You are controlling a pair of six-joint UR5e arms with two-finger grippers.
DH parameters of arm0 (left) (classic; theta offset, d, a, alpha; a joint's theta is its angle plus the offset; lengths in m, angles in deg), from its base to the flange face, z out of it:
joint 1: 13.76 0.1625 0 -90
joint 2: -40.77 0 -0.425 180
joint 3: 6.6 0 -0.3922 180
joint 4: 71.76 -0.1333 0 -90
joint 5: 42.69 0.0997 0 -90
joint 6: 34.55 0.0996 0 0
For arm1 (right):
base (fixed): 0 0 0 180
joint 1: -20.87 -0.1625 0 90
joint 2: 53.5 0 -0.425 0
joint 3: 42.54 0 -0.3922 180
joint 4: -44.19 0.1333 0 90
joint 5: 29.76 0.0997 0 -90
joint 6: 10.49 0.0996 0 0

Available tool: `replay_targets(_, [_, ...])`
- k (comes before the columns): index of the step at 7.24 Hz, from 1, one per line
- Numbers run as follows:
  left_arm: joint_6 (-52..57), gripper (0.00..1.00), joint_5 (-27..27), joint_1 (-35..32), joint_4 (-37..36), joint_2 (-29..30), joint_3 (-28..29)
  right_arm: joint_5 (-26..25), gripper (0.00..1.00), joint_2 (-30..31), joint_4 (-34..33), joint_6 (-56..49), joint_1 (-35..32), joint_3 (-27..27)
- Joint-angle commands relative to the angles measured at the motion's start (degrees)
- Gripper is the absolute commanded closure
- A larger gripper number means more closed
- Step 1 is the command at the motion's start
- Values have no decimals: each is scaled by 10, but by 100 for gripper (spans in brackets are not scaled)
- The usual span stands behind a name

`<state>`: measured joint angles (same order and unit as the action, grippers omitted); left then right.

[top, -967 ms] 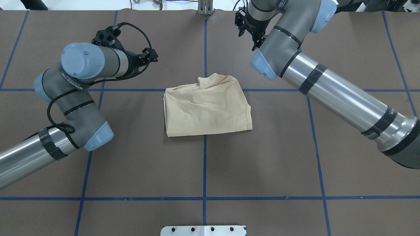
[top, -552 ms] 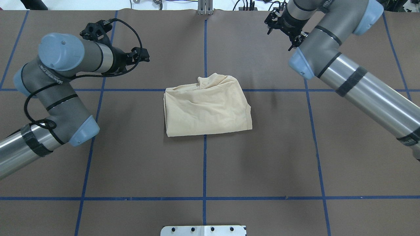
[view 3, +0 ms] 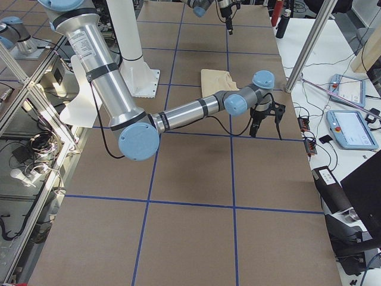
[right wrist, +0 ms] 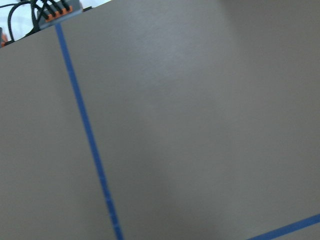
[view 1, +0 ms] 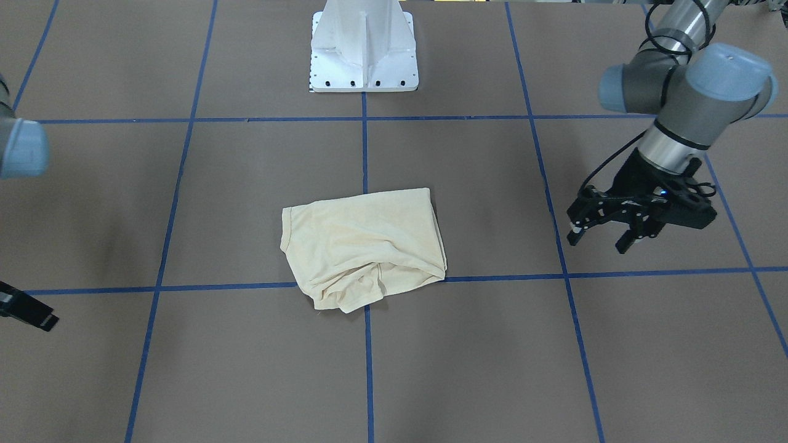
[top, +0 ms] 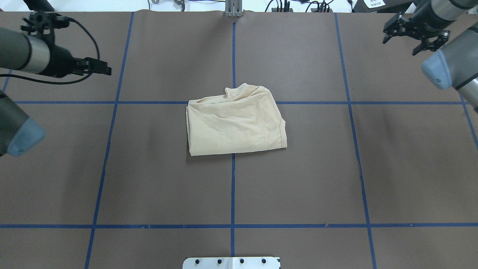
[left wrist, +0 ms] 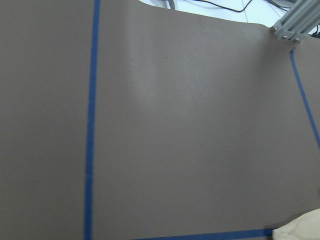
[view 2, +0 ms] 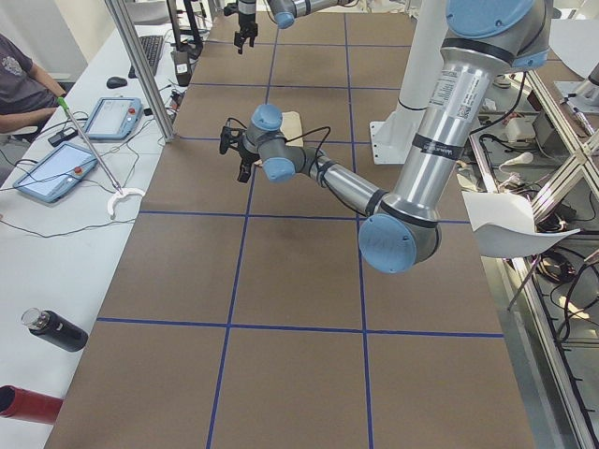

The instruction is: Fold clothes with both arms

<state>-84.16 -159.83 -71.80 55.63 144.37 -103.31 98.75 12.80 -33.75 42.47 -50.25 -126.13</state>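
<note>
The clothes are one pale cream shirt (top: 236, 119), folded into a rough rectangle at the table's middle, with a rumpled bunch at its far edge (view 1: 345, 289). No print shows. My left gripper (view 1: 597, 243) hovers open and empty well off to the shirt's side, and from overhead my left gripper (top: 106, 70) sits at the far left. My right gripper (top: 399, 46) is at the far right corner, fingers spread, holding nothing. The left wrist view catches only a shirt corner (left wrist: 306, 227). The right wrist view shows bare table.
Brown table cover with a blue tape grid. The white pedestal base (view 1: 363, 55) stands at the robot's side. A side bench with tablets (view 2: 112, 117), a bottle (view 2: 56, 329), a seated person (view 2: 23, 79) and metal posts (view 3: 309, 50) lies beyond the far edge.
Both arms have swung outward and away from the shirt, the left toward the left edge, the right toward the far right corner. The shirt has not moved.
</note>
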Motion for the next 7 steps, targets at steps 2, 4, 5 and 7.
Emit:
replay_targets(2, [346, 1, -96, -161, -11, -105, 4, 52, 0, 120, -10, -320, -134, -2])
replay_targets(4, [481, 1, -132, -252, -55, -130, 24, 53, 0, 159, -72, -491, -182, -2])
replay_targets(5, [546, 1, -157, -290, -99, -131, 32, 53, 0, 183, -78, -546, -188, -1])
replay_targets(7, [563, 1, -173, -309, -135, -132, 33, 53, 0, 194, -73, -549, -196, -2])
